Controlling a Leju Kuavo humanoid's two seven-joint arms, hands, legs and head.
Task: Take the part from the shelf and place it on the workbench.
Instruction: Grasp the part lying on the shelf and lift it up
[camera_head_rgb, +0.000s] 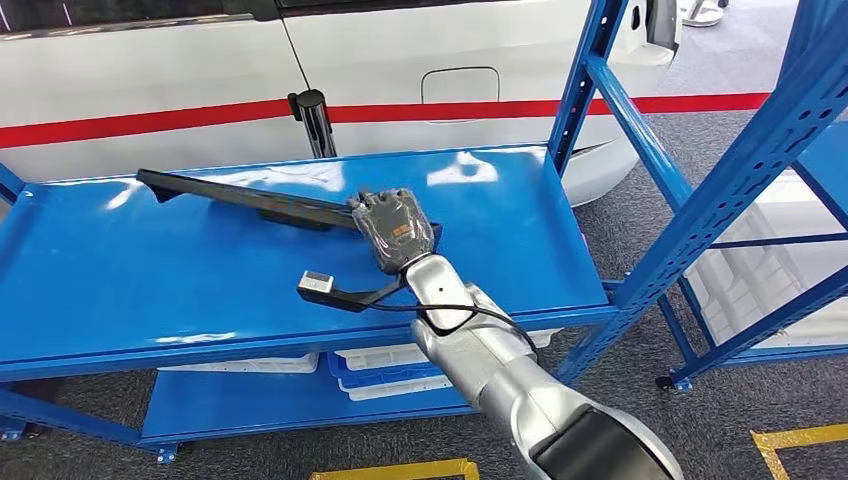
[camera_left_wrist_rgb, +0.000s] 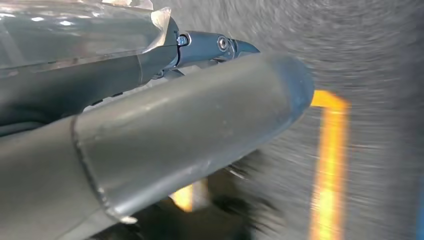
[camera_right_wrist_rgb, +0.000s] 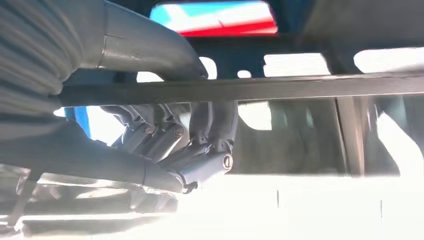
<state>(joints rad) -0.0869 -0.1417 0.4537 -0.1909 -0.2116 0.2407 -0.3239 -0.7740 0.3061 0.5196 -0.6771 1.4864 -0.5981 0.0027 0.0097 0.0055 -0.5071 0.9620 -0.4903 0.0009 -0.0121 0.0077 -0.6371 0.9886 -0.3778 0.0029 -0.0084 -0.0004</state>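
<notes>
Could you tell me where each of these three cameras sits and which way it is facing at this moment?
Head view: high on the body, looking forward and down at the blue shelf; right arm and right hand gripping the long black part.
Left wrist view: behind the left hand, facing the grey floor.
Right wrist view: behind the right hand, facing the white vehicle.
Head and right wrist views share the part.
</notes>
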